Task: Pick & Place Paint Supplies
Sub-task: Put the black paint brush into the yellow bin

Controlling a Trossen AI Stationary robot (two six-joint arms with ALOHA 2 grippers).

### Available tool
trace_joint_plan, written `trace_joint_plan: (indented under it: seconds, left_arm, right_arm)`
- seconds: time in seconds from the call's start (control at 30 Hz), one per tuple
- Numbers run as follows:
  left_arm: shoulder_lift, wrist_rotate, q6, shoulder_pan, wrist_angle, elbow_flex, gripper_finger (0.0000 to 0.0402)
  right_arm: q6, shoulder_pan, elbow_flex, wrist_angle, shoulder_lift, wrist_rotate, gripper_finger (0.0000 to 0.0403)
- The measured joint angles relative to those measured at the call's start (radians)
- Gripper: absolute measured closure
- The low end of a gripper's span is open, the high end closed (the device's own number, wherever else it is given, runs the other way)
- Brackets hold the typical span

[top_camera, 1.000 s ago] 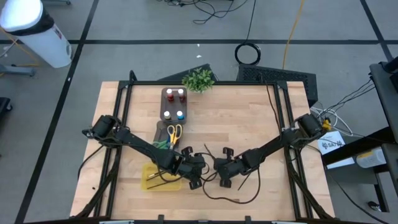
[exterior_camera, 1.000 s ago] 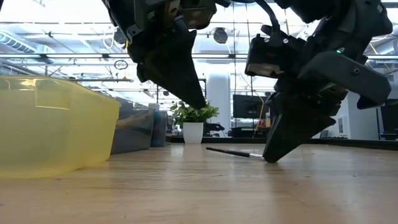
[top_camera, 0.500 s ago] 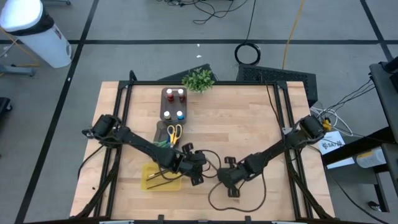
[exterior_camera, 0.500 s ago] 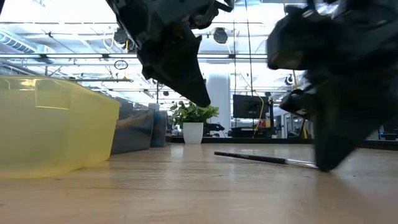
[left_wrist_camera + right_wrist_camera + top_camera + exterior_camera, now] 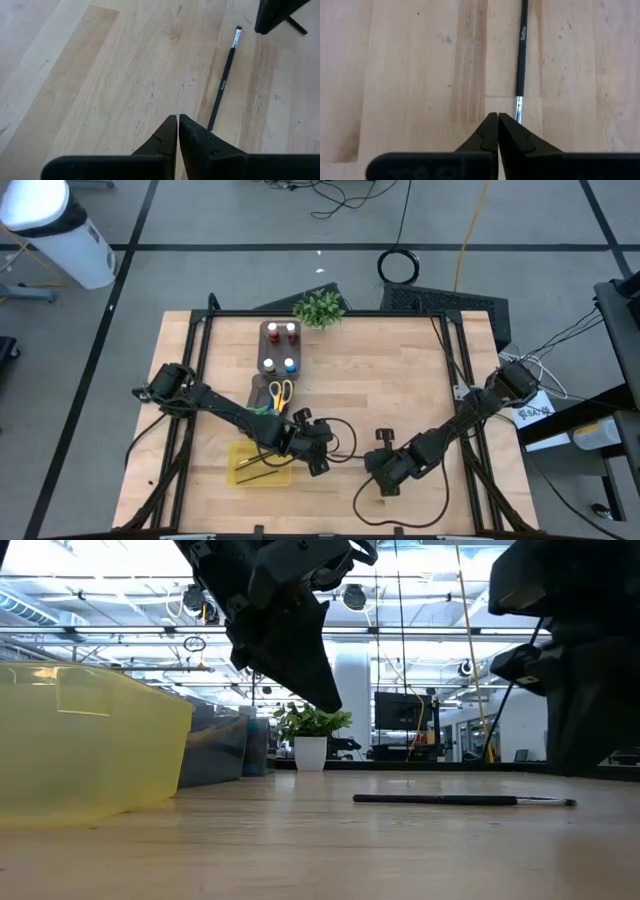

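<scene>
There's small pale lettering printed along the handle of the brush (image 5: 521,40), near its metal collar, seen in the right wrist view; it's too small to make out. The same brush in the left wrist view carries that tiny print partway down its handle, again not legible. Off the surface's right edge, in the high view, a white sheet of paper (image 5: 533,409) bears dark print, also unreadable.

A robotics lab — taped grey floor (image 5: 200,280), loose cables (image 5: 340,200), monitors (image 5: 400,710) and ceiling trusses (image 5: 100,635) beyond the wooden counter (image 5: 380,370).
</scene>
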Motion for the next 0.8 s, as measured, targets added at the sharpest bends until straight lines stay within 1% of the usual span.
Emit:
trace_joint_plan:
  seconds: [0.17,0.3,0.5,0.63,0.8]
  left_arm:
    - [0.000,0.000,0.000,0.000,0.000,0.000,0.0371]
    - [0.000,0.000,0.000,0.000,0.000,0.000,0.0371]
    - [0.000,0.000,0.000,0.000,0.000,0.000,0.0371]
    - [0.000,0.000,0.000,0.001,0.000,0.000,0.0371]
    - [0.000,0.000,0.000,0.000,0.001,0.000,0.0371]
  right_arm:
    - [0.001,-0.001,0.000,-0.022,0.000,0.027,0.0403]
    - [0.035,-0.014,-0.008,-0.055,0.005,0.027,0.0403]
    - [0.045,-0.027,-0.062,-0.003,0.004,0.020,0.0403]
    - [0.046,-0.037,-0.097,0.058,-0.001,-0.032,0.0403]
    - [0.053,-0.037,-0.119,0.079,-0.002,-0.031,0.0403]
